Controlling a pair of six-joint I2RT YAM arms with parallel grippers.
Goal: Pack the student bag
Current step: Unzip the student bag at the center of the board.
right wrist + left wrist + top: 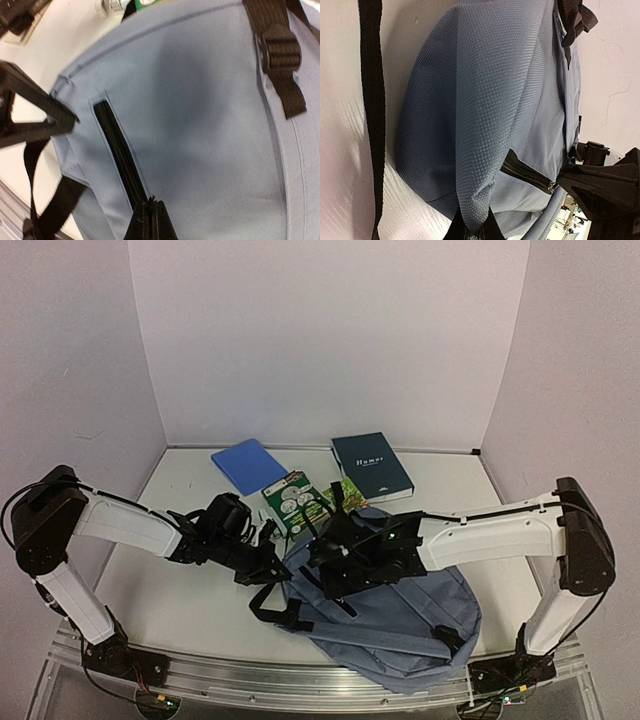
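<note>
One student bag (400, 610), slate-blue, is laid flat on the table (170, 590) at near centre, between the arms. A fold of its fabric is pinched by the closed left gripper (474, 229). The right gripper (150, 216) is shut at the end of the black zipper (117, 150); a hold cannot be confirmed. Beyond lie a blue book (249, 466), a green book (296, 502) and a dark book (372, 465).

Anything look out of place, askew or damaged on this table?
Nothing spilled or damaged. The student bag lies flat, a fold pinched by the left gripper. Only the books sit askew behind it, some partly hidden.
</note>
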